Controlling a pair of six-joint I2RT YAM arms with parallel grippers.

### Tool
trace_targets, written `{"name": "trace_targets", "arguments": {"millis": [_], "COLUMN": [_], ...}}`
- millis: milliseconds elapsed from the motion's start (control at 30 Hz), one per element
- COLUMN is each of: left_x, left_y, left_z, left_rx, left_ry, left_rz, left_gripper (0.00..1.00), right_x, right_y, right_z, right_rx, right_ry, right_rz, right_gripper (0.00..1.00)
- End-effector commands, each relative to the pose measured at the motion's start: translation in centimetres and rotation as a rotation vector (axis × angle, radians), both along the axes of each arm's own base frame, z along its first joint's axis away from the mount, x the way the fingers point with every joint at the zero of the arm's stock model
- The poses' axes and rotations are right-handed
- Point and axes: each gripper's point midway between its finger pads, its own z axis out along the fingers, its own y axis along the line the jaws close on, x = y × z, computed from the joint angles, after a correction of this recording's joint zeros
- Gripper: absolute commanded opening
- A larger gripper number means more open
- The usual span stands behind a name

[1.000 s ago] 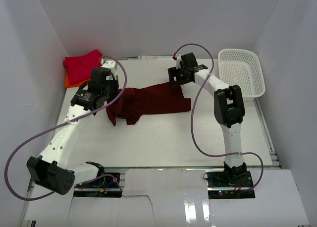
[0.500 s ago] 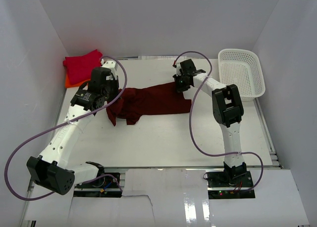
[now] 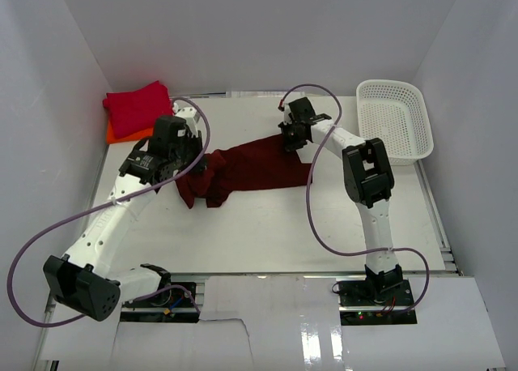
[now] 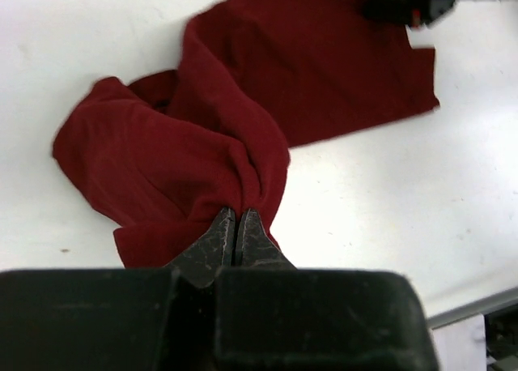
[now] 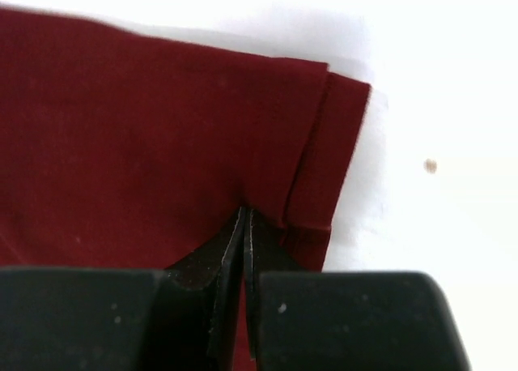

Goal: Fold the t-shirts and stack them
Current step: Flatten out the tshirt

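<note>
A dark maroon t-shirt (image 3: pixel 251 167) lies stretched across the middle of the table, bunched at its left end. My left gripper (image 3: pixel 194 162) is shut on that bunched end (image 4: pixel 194 168), the cloth pinched between its tips (image 4: pixel 235 213). Over the shirt's far right corner, my right gripper (image 3: pixel 289 138) is shut on the cloth beside the hem (image 5: pixel 324 160), jaws together (image 5: pixel 244 213). A bright crimson t-shirt (image 3: pixel 137 108) lies folded at the back left, on top of an orange t-shirt (image 3: pixel 115 132) whose edge peeks out below it.
A white mesh basket (image 3: pixel 394 118) stands at the back right of the table. White walls close in the left, back and right sides. Purple cables loop from both arms.
My right gripper has come down on the shirt's far right corner and shut on it. My left gripper has shifted right with the bunched end, slackening the cloth.
</note>
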Motion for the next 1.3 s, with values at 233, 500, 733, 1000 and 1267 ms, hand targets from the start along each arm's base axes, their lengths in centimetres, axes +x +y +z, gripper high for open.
{"name": "trace_targets", "arguments": {"millis": [233,500,733,1000,1267], "left_x": [-8.4,-12.1,-15.5,-19.1,-21.0], "left_y": [-5.3,-10.9,-21.2,-29.4,-31.4], "left_z": [-5.2,-7.0,-6.8,-5.8,-3.2], "left_rx": [-0.161,-0.239,-0.184,-0.194,-0.282], "left_ry": [0.206,0.296,0.337,0.327,0.309], "left_rz": [-0.125,-0.281,-0.511,-0.685,-0.771], "left_gripper": [0.0,0.0,0.0,0.0,0.0], "right_x": [5.0,5.5,5.4,4.9,5.4], "right_y": [4.3,7.3,9.2,10.2,9.0], "right_z": [-1.0,0.0,0.6,1.5,3.0], "right_rx": [0.101,0.236,0.29,0.347,0.393], "right_ry": [-0.041,-0.041,-0.039,-0.032,-0.039], "right_rz": [0.015,0.061,0.101,0.17,0.172], "right_gripper": [0.08,0.08,0.09,0.1,0.08]}}
